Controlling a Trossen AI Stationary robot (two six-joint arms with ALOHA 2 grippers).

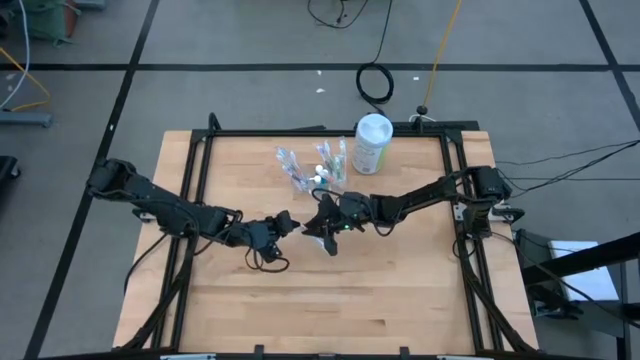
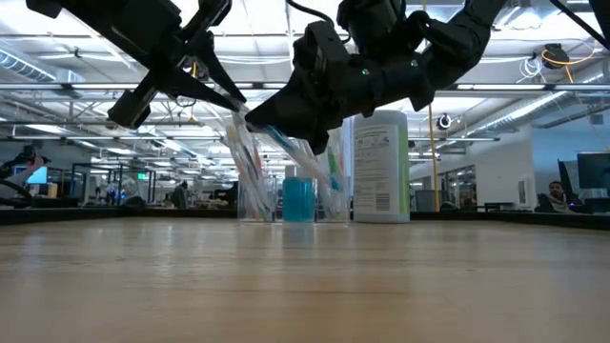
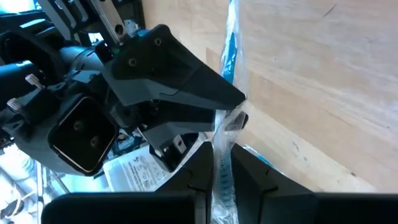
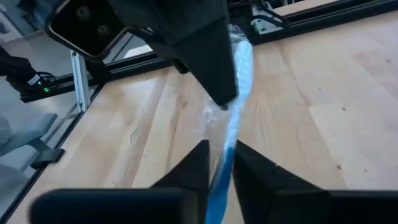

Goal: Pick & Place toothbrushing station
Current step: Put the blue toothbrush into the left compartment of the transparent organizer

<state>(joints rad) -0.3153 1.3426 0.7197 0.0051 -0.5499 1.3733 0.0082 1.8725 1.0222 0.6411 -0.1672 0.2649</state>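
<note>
Toothbrush (image 3: 231, 56), sealed in a clear wrapper with a blue handle showing through, hangs above mid-bench between the two arms, well off the wood. The left gripper (image 3: 214, 163) has its jaws clamped on one end of the wrapper; the right gripper (image 4: 219, 163) has its jaws closed around the other end, so both hold the same brush in what looks like a handover.

To do this well, I judge one arm should be sure of its pinch on the handle, not just on loose film, before the other lets go. Release should be slow and straight, without twisting, since the wrapper looks slippery and thin.

Cup (image 1: 303, 172) stands at the far side of the bench, already bristling with pastel brushes, beside the white-and-green canister (image 1: 371, 143). A blue bottle (image 2: 297, 198) stands between that cup and a second one. The brush is slim and light, likely to tip if dropped in at a slant.
</note>
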